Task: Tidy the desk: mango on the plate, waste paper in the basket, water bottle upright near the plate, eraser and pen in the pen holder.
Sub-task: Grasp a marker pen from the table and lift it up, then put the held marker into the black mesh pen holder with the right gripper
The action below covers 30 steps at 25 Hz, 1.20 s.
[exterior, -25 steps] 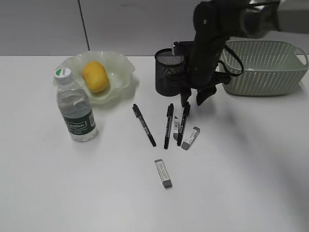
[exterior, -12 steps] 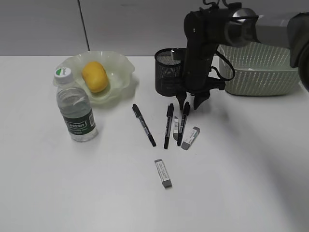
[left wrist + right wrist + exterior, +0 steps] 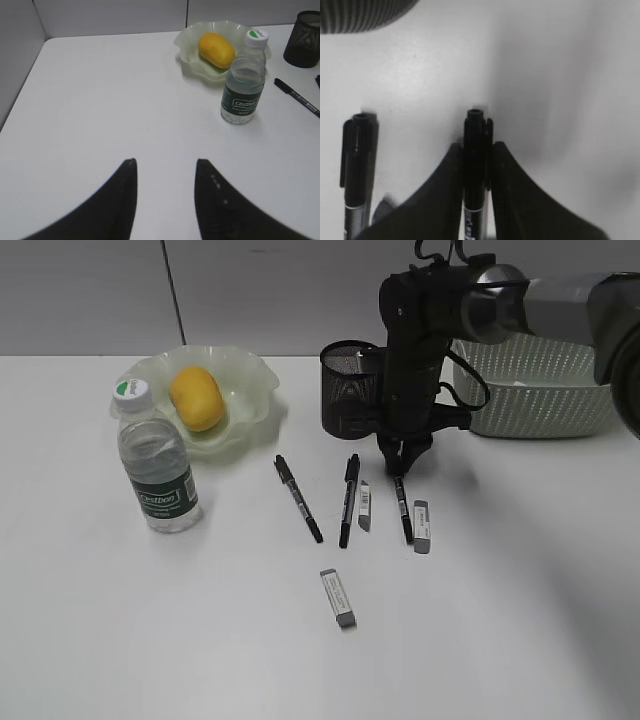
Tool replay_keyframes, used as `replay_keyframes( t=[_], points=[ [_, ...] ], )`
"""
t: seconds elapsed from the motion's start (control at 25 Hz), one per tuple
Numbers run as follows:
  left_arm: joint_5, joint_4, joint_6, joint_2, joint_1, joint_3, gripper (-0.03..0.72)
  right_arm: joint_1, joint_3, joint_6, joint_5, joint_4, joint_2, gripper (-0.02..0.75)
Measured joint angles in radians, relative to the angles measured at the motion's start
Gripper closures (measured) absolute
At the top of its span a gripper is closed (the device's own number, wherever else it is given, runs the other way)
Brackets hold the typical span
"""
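The mango (image 3: 197,397) lies in the plate (image 3: 245,372). The water bottle (image 3: 157,465) stands upright next to the plate. The pen holder (image 3: 350,390) stands on the desk (image 3: 150,620). My right gripper (image 3: 400,468) is shut on the cap end of the rightmost pen (image 3: 402,508), low over the desk; the right wrist view shows the pen (image 3: 476,130) between the fingers (image 3: 451,200). Two more pens (image 3: 299,498) (image 3: 348,498) and three erasers (image 3: 364,506) (image 3: 421,526) (image 3: 339,598) lie on the desk. My left gripper (image 3: 166,162) is open and empty. The waste paper is not clearly seen.
The basket (image 3: 540,390) stands at the back right behind my right arm. The left wrist view shows the bottle (image 3: 243,85), mango (image 3: 216,50), plate (image 3: 192,42), pen holder (image 3: 305,45) and one pen (image 3: 297,97) far ahead to the right.
My right gripper came down and shut on the rightmost pen. That pen's near end swung to the right, and the eraser beside it shifted right.
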State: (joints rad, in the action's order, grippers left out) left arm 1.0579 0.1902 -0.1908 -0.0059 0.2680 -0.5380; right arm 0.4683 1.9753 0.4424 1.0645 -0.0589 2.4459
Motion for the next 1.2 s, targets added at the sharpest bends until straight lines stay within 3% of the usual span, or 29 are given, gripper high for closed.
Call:
replay_keyframes(
  t=[0.2, 0.32, 0.4, 0.6, 0.68, 1.04, 1.2],
  points=[
    [0.0, 0.0, 0.0, 0.0, 0.0, 0.0, 0.398, 0.0, -0.001, -0.046, 0.014, -0.062, -0.14, 0.602],
    [0.0, 0.0, 0.0, 0.0, 0.0, 0.0, 0.398, 0.0, -0.001, -0.086, -0.081, -0.068, -0.253, 0.602],
    [0.0, 0.0, 0.0, 0.0, 0.0, 0.0, 0.398, 0.0, -0.001, -0.1, -0.244, -0.106, -0.316, 0.603],
    [-0.001, -0.001, 0.0, 0.0, 0.0, 0.0, 0.398, -0.001, 0.0, -0.105, -0.863, -0.24, -0.338, 0.603],
    [-0.001, -0.001, 0.0, 0.0, 0.0, 0.0, 0.398, -0.001, 0.0, -0.107, -0.99, -0.255, -0.309, 0.603],
    [-0.001, -0.001, 0.0, 0.0, 0.0, 0.0, 0.398, -0.001, -0.024, -0.109, -1.055, -0.265, -0.183, 0.603],
    [-0.001, -0.001, 0.0, 0.0, 0.0, 0.0, 0.398, -0.001, -0.124, -0.109, -1.183, -0.27, -0.183, 0.603]
  ],
)
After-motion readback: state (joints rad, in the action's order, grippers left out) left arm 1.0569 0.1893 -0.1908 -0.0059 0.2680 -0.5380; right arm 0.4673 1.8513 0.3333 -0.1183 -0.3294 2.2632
